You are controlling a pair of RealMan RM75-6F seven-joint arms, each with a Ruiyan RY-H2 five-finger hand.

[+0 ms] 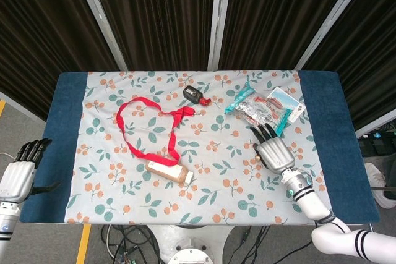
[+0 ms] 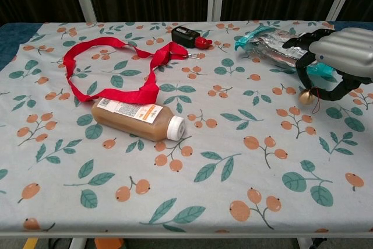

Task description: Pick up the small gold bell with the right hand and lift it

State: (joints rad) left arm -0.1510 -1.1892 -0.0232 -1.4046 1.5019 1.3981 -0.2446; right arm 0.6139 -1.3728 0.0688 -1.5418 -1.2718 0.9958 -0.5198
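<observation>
the right hand (image 2: 337, 56) hangs low over the right side of the table, fingers (image 2: 303, 42) curled downward, and it holds the small gold bell (image 2: 305, 96) between a finger and the thumb. the bell dangles just above the cloth (image 2: 221, 161), with a thin red string (image 2: 316, 102) trailing beside it. from the head view the same hand (image 1: 273, 151) shows palm down, near the table's right part, and the bell is hidden beneath it.

just behind the hand lies a snack packet (image 2: 280, 46) with a teal edge. further left, a black device (image 2: 184, 35) with a red tip sits near the far edge, separate from a red ribbon (image 2: 116, 56) looped across the cloth. a brown bottle (image 2: 137, 118) with a white cap lies on its side partly under the ribbon.

the left hand (image 1: 21, 168) hangs off the table's left edge, holding nothing, fingers straight and close together.
</observation>
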